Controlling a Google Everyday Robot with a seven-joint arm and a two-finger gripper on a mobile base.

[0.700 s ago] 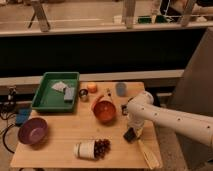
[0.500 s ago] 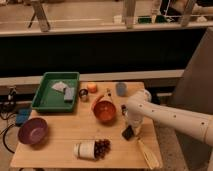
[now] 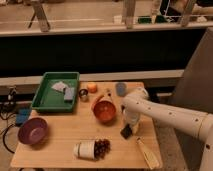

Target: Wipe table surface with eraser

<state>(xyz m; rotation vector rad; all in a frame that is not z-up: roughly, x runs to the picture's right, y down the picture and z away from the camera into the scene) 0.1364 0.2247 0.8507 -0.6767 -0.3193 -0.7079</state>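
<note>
The table surface point(image 3: 65, 137) is a light tan wooden top. The eraser point(image 3: 126, 131), a small dark block, sits on the table to the right of the orange bowl point(image 3: 104, 111). My gripper point(image 3: 128, 128) comes down from the white arm point(image 3: 165, 116) on the right and sits right over the eraser, touching it.
A green tray point(image 3: 44, 100) with grey blocks is at the back left. A purple bowl point(image 3: 33, 131) is front left. A white cup with dark grapes point(image 3: 92, 148) lies at the front. A grey item point(image 3: 120, 88) and small orange object point(image 3: 92, 87) sit at the back. A pale utensil point(image 3: 146, 153) lies front right.
The gripper and the eraser have shifted slightly toward the back of the table, closer to the orange bowl. Nothing else has moved.
</note>
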